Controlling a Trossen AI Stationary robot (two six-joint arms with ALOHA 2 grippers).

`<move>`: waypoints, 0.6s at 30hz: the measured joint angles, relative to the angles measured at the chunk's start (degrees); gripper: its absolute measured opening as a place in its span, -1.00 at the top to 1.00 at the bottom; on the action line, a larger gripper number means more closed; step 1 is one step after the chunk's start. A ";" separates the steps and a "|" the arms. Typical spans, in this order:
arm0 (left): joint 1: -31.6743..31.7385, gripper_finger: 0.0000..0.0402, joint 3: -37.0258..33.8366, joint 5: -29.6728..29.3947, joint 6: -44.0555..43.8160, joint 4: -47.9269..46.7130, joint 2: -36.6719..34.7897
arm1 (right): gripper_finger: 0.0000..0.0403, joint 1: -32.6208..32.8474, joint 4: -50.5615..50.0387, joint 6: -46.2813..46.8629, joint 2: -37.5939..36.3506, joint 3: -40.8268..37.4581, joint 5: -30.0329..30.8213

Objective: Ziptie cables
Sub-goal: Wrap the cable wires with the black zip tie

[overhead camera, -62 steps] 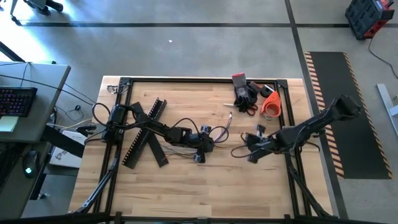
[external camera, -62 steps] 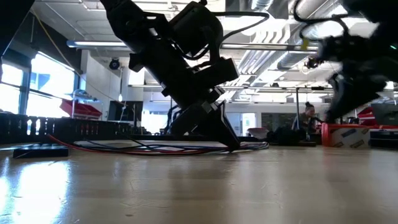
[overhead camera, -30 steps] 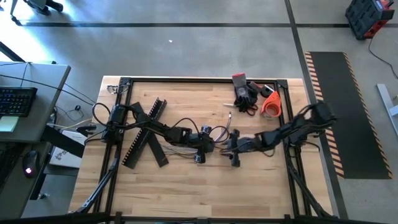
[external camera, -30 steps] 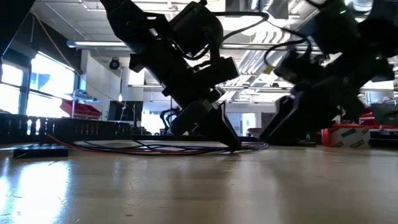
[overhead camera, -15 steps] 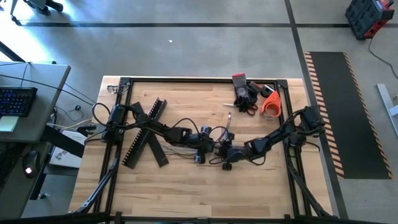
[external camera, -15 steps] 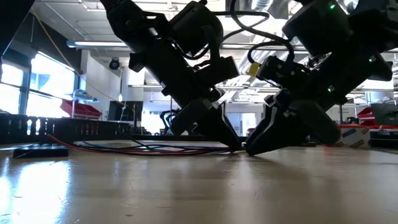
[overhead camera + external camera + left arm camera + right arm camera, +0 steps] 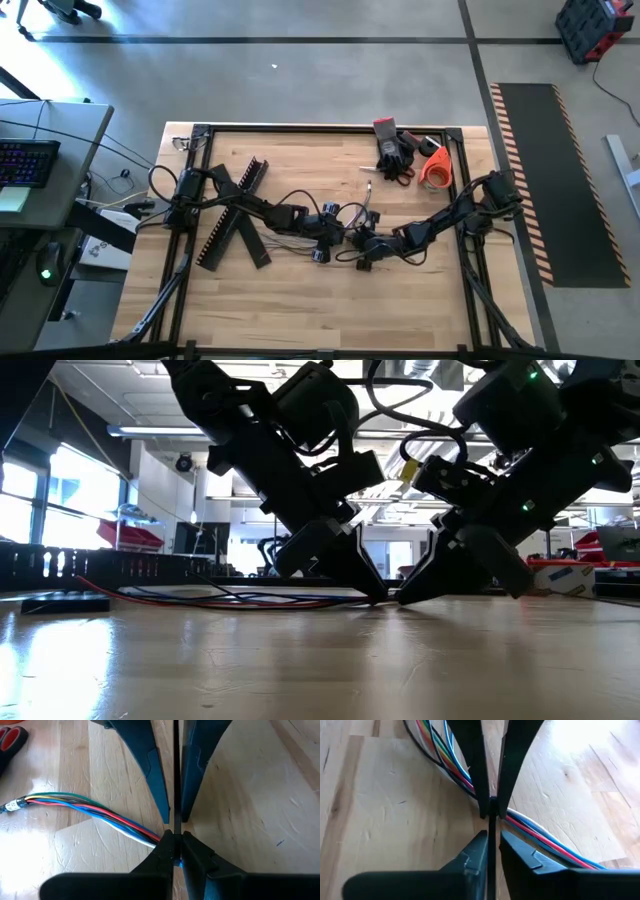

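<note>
Cables: the cables (image 7: 95, 811), a loose bundle of coloured wires (red, blue, white, green), lie flat on the wooden counter (image 7: 300, 310), near its middle; every place below is given from this bundle.
Left hand: the left hand (image 7: 330, 235) is at the bundle, tips down on the counter, fingers pressed fully together on the wires; in its wrist view the bundle runs right into the pinch.
Right hand: the right hand (image 7: 362, 243) is just beside the left one, at the same stretch of bundle, tip to tip with it. Its fingers (image 7: 482, 845) are drawn in to a narrow slit; a thin dark strip runs up that slit, but whether it is gripped, or is a ziptie at all, I cannot tell.
Other things: a rigid black slotted bar (image 7: 235, 215) lies at the bundle's far end on the left arm's side; an orange tape roll (image 7: 436, 168) and a dark glove (image 7: 394, 150) sit well apart, toward the counter's back corner on the right arm's side.
Step in hand (judgement): bundle gathered and pinned, tie not yet around it.
Risk, stray wires: the pinch may miss a wire, leaving it outside the tie.
Risk, collision: the fingertips nearly touch, so a small sideways move could knock them together.
Risk, slipping: thin wires may slide out if either hand pulls along the bundle.
</note>
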 joint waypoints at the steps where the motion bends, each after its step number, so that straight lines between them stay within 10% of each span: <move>1: 0.00 1.00 0.00 0.00 0.00 -0.06 0.00 | 0.87 0.00 0.12 0.06 0.00 0.00 0.00; 18: 0.04 1.00 0.00 0.07 0.00 -0.06 0.00 | 0.56 -0.20 2.24 3.04 0.00 0.00 -0.35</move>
